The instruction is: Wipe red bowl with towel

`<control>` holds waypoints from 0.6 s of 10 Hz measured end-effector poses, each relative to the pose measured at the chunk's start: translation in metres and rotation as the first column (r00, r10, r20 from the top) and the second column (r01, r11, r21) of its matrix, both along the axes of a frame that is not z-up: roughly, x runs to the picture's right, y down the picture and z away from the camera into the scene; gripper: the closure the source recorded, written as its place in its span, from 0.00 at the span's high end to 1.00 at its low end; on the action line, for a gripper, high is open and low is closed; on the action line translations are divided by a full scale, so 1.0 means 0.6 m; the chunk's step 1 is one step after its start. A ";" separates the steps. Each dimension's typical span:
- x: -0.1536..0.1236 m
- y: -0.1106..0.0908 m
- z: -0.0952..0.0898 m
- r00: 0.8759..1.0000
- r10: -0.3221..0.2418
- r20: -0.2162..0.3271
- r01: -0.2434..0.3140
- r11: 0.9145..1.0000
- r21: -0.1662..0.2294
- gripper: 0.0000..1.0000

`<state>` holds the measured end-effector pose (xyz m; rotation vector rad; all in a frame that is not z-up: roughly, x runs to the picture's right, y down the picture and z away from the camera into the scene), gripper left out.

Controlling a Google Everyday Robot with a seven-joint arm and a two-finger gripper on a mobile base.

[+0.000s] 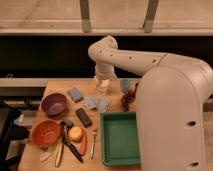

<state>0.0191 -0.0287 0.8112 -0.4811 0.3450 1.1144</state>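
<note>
The red bowl (46, 133) sits empty at the front left of the wooden table. The towel (96, 103), a small pale blue cloth, lies crumpled near the table's middle, right of the purple bowl (54, 104). My gripper (102, 86) hangs pointing down at the back of the table, just behind and above the towel and apart from it. It is open and holds nothing. The white arm reaches in from the right and hides the table's right side.
A green tray (120, 139) fills the front right. A blue block (75, 94), a pale cup (125, 85), a brown twisted object (129, 99), a black bar (83, 117), a peach-coloured fruit (75, 133), a carrot (83, 145) and utensils (68, 143) lie around.
</note>
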 end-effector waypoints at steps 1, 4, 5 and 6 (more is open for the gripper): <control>-0.006 0.000 0.000 1.000 -0.002 0.005 0.002 1.000 0.000 0.80; -0.009 0.020 0.011 1.000 0.005 -0.003 -0.005 0.999 -0.038 0.80; -0.020 0.039 0.023 1.000 0.003 -0.003 -0.003 0.998 -0.064 0.80; -0.027 0.069 0.045 1.000 0.006 -0.005 -0.006 0.995 -0.099 0.80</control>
